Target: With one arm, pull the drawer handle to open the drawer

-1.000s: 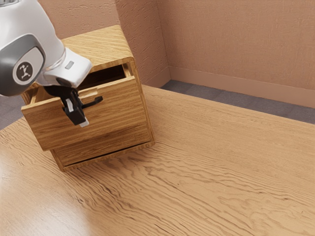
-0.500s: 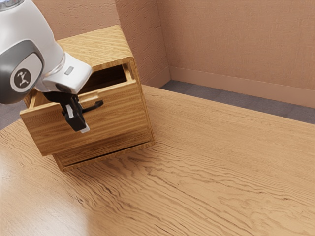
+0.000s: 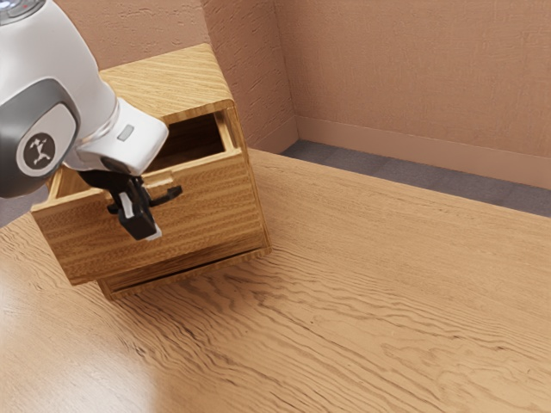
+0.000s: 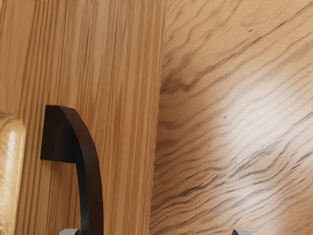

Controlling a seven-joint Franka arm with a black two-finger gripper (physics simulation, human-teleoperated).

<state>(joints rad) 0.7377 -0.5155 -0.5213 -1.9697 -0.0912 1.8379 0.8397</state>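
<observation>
One risk: our gripper (image 3: 138,217), fingers apart, merely hooks the handle (image 3: 167,194) — pulling toward 7 o'clock, it may slip free.

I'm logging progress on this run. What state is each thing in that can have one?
Top drawer: partly pulled out, its inside showing.
Drawer handle: between the gripper's fingers, close beside one of them.
Gripper: open, around the handle.
Cabinet: upright on the table.
</observation>
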